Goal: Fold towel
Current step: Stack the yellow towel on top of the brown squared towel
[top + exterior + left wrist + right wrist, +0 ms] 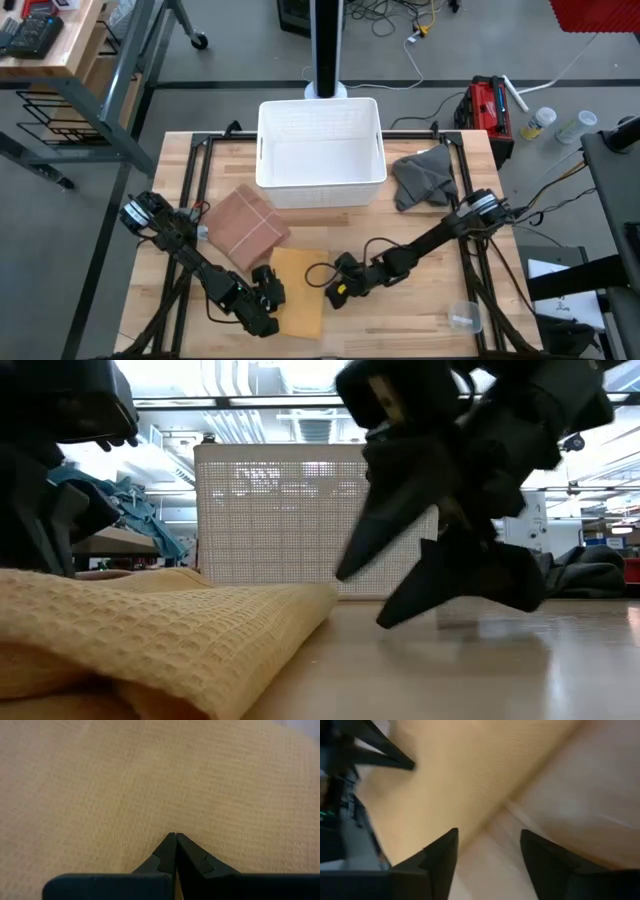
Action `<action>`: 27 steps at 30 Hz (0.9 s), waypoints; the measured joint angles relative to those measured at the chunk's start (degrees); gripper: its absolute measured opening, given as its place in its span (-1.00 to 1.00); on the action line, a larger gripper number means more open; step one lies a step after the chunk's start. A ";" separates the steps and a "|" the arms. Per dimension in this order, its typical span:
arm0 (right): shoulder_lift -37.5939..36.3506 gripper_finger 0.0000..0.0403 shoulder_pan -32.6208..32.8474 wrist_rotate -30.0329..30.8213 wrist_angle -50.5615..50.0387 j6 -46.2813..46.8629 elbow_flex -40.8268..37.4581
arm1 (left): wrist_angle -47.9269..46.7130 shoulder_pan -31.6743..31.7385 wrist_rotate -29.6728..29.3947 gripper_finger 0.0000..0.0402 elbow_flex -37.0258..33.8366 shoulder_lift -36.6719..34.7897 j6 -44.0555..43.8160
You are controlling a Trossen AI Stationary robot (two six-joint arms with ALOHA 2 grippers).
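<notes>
Yellow towel (298, 290): near-centre worktop, partly folded, edges uneven. Left gripper (268, 297): jaws pressed together on the cloth. Right gripper (338, 290): jaws spread beside towel's right edge. Further folds likely remain.

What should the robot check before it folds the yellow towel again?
1. Left gripper pressed on yellow towel, fingers together: ok.
2. Right gripper open beside the towel's edge: ok.
3. Right gripper holding towel: not ok, nothing between its fingers.
4. Towel lying flat: not ok, its edge is bunched in the low view.
5. White basket apart from the towel: ok.
6. Brown cloth overlapping the towel: cannot tell.
</notes>
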 joint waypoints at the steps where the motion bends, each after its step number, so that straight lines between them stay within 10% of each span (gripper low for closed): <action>1: 0.66 0.10 -0.02 0.06 0.45 0.98 0.71 | -0.03 0.14 0.37 -1.00 0.00 0.00 -0.10; 16: 13.32 0.45 -1.49 -1.86 -0.62 -3.21 17.93 | 1.89 0.87 2.95 -1.00 0.00 0.37 1.12; 27: 16.06 -0.43 -1.85 4.25 0.90 -10.22 20.31 | 2.11 0.76 2.42 -1.00 -0.07 0.37 1.19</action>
